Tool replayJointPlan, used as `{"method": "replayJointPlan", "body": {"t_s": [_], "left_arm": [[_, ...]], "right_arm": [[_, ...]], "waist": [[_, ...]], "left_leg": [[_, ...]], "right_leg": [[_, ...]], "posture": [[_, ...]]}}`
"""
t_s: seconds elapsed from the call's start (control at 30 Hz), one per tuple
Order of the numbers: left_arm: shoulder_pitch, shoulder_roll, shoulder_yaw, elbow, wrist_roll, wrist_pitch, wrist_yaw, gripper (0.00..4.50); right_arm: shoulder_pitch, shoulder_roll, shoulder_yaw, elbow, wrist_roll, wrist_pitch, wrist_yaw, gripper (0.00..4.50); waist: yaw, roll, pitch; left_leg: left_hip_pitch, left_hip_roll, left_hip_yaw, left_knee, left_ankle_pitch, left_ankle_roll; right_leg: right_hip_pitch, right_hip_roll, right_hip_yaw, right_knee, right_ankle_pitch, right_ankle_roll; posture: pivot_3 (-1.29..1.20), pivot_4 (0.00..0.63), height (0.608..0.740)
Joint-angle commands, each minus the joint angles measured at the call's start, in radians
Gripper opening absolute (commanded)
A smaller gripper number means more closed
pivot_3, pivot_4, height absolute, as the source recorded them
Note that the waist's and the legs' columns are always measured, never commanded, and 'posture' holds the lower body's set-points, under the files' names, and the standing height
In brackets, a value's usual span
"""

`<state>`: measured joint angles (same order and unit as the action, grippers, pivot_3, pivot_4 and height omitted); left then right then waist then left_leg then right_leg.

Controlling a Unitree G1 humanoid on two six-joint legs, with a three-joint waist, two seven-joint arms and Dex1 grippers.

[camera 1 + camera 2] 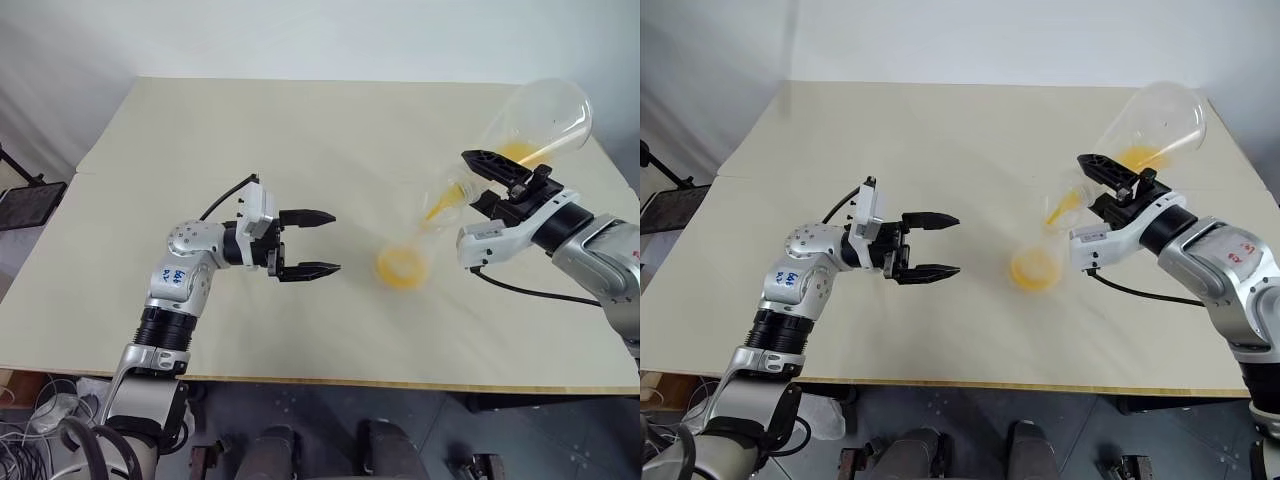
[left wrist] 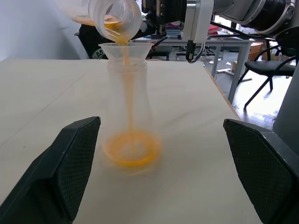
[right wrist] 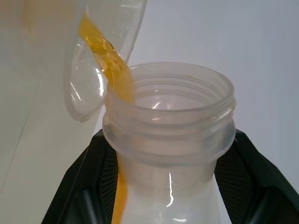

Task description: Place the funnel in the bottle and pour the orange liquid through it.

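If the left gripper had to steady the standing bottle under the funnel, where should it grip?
Probably the bottle at its narrow neck just below the funnel, coming level from the robot's left: it stands upright, its base flares wide, and the tilted pouring flask crowds the other side.

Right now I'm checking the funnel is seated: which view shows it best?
The left wrist view: the funnel sits in the bottle mouth, side-on. Eye views show it faintly from above; the right wrist view, part of its rim.
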<state>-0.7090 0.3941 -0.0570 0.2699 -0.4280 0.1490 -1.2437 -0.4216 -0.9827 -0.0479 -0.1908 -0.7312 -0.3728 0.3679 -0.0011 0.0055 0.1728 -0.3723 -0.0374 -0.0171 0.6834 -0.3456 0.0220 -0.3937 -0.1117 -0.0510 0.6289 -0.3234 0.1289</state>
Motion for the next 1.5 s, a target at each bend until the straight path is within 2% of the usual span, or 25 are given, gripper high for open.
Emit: {"method": "replayJointPlan", "body": {"t_s": [0.03,1.5], "left_arm": [[-0.001,-0.001,0.008,-0.031,-0.003,-0.017,0.0,4.5],[-0.01,-0.013,0.007,-0.017,0.0,-0.03,0.009,4.5]], "right_arm": [[-0.028,-0.028,-0.032,-0.015,-0.001,-0.008,-0.018,2.43],[-0.044,-0.063,-0.009,0.027,-0.097,-0.107,-0.073,2.43]], "waist": [[0.0,0.0,0.0],[0.0,0.0,0.0]], "left_leg": [[0.0,0.0,0.0,0.0,0.0,0.0],[0.0,0.0,0.0,0.0,0.0,0.0]], "right_leg": [[0.0,0.0,0.0,0.0,0.0,0.0],[0.0,0.0,0.0,0.0,0.0,0.0]], "posture": [[0.0,0.15,0.74],[0.0,0.15,0.74]]}}
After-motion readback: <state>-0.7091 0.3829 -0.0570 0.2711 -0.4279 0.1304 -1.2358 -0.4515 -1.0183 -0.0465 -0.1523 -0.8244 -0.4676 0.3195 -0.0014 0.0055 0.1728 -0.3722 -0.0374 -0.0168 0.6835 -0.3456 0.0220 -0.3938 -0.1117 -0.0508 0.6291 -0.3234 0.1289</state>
